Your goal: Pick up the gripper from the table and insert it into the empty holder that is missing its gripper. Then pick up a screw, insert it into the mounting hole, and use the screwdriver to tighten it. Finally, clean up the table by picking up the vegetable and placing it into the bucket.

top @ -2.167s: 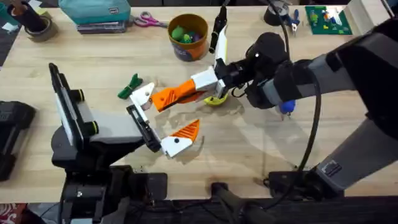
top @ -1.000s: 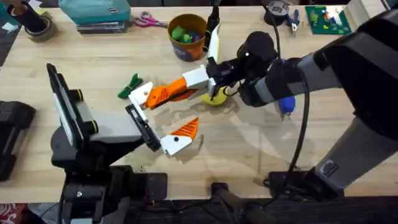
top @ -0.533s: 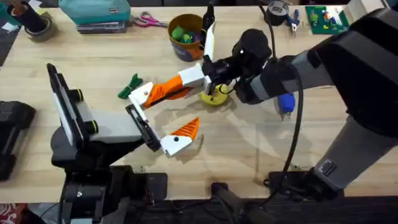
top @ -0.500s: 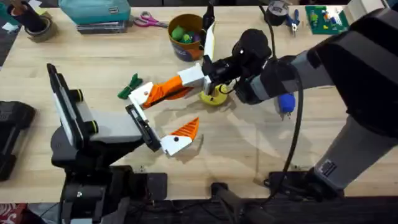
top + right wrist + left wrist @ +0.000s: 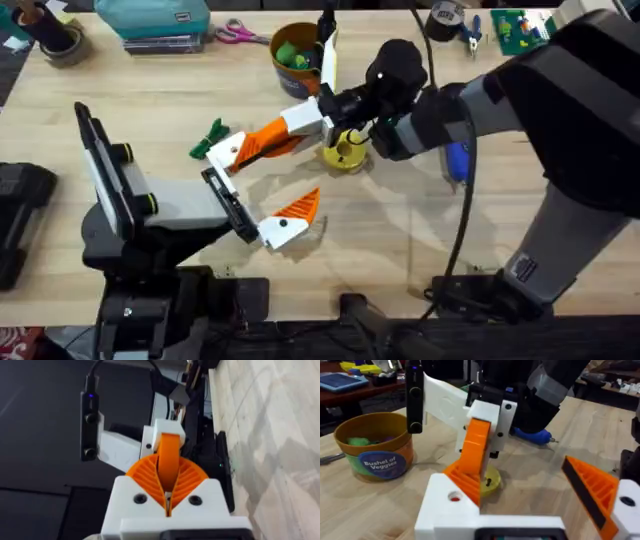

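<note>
Two closed fingers of the right hand [image 5: 287, 133] grip the orange ribbed plastic wedge [image 5: 256, 148], its long axis aimed into the white angular plastic holder [image 5: 229, 151] on the open left hand [image 5: 264, 186].

Orange ribbed gripper [image 5: 262, 142] seated in white holder [image 5: 229, 152]; green vegetable [image 5: 209, 138] beside; bucket [image 5: 297, 58] upright behind; blue screwdriver [image 5: 455, 165] lying flat.

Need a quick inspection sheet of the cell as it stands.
Surface: wooden table.
Job's things: gripper meets holder, seating unclear; vegetable on the table; bucket upright; screwdriver lying behind the right arm; screw not made out.
Clutter: yellow disc, scissors, tape roll, pliers.
Grippers: right gripper shut on the gripper; left gripper open.
Cables: black cable hangs from the right arm.
Surroundings: another table behind.
</note>
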`<state>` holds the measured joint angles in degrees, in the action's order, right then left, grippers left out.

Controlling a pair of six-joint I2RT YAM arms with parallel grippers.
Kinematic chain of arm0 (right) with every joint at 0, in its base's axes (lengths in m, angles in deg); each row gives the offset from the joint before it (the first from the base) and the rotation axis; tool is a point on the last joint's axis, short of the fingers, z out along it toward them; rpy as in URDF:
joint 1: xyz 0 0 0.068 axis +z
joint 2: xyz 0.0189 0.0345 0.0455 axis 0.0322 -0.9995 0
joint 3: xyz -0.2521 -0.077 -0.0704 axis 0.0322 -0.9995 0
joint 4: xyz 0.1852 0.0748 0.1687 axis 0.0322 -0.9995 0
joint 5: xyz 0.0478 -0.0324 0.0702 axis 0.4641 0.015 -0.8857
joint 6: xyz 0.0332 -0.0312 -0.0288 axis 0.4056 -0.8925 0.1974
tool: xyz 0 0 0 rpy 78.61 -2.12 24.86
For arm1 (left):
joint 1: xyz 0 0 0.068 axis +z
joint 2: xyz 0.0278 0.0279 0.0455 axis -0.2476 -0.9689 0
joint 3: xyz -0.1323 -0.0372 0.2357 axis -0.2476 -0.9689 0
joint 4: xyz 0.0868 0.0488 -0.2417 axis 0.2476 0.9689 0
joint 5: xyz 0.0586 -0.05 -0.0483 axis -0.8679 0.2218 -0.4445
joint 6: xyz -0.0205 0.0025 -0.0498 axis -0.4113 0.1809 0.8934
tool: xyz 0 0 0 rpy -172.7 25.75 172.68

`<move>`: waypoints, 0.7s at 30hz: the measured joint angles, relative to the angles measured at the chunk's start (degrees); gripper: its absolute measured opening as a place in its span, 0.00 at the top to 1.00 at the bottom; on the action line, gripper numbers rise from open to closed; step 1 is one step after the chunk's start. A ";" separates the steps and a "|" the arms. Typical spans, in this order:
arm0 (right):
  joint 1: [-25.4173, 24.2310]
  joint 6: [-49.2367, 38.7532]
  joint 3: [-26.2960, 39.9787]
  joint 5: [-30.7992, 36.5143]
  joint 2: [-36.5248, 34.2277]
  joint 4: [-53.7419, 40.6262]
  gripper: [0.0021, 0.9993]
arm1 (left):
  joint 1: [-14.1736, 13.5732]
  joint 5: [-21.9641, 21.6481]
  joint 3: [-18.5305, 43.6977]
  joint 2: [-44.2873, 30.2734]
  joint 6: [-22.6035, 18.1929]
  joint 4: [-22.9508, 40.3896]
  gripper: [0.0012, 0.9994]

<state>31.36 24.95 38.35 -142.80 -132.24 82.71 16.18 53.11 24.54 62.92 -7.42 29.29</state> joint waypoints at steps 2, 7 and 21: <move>0.00 0.00 0.58 -0.42 -0.30 0.00 0.99 | 0.02 -0.08 0.00 -0.02 0.00 0.00 0.01; 0.00 0.03 1.62 -1.38 -1.01 0.00 0.99 | 0.00 -0.11 0.00 -0.02 0.00 0.00 0.01; -0.16 0.42 4.06 -4.65 -1.47 -2.14 0.99 | 0.00 0.05 0.00 0.00 -0.20 -0.04 0.01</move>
<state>31.20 25.36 42.41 -147.45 -133.71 80.57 16.18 53.16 24.54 62.92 -7.62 29.25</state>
